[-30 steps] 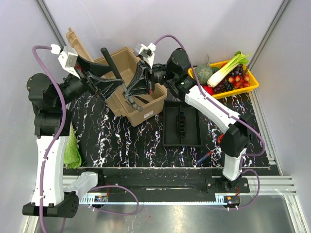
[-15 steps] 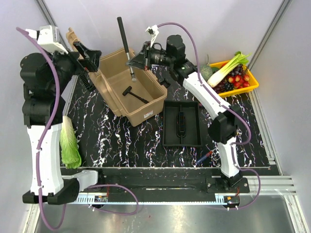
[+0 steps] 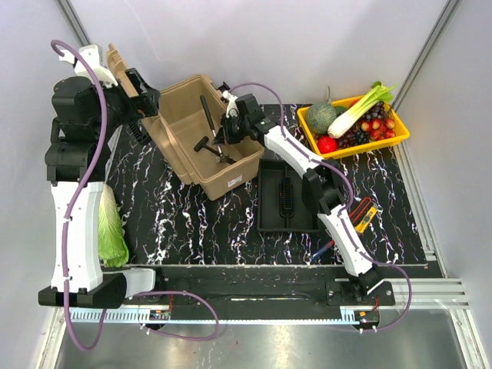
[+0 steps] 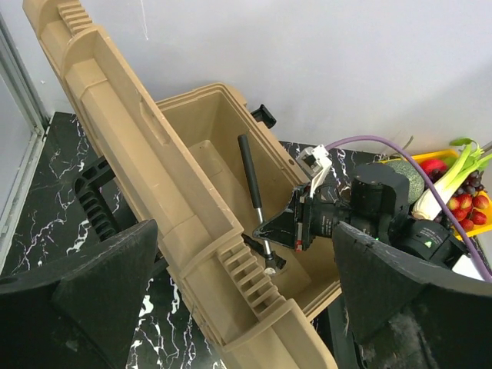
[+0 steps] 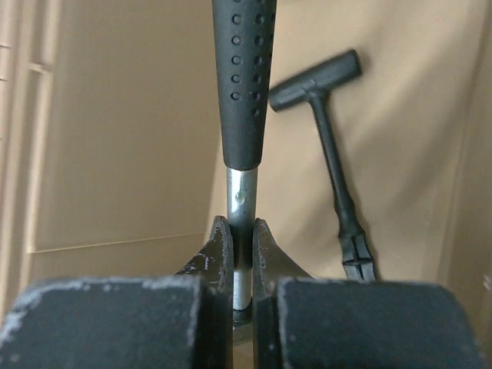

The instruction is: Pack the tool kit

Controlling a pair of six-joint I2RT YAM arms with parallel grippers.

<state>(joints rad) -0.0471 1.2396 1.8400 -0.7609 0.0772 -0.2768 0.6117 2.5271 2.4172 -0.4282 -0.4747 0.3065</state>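
operator: where does the kit stand, and what's in hand?

spotter: your tan toolbox (image 3: 231, 178) sits open at the back left of the table. its lid (image 4: 154, 161) is thrown back toward your left gripper (image 3: 144, 104), whose jaws gape wide on nothing. your right gripper (image 5: 242, 238) is pinched tight on the bare steel shank of a long hammer (image 5: 244, 77), just below its dimpled black grip, with the handle slanting over the box's well. a small black mallet (image 5: 330, 146) lies on the box floor. the black inner tray (image 3: 304, 200) waits on the table just beside the box, and a few hand tools (image 3: 361, 219) lie near your right arm's base.

operator: how will it all handle?

spotter: the hammer is stiff and, i'd judge, head-heavy. smooth steel between narrow pads may twist or slip, so expect it to swing. you'd hold it better on the rubber grip or close to the head. the box is rigid plastic, so dropped metal will clatter but should hardly hurt it. the tray looks light; take it by its centre handle. the lid is bulky, so push it, don't pinch it.
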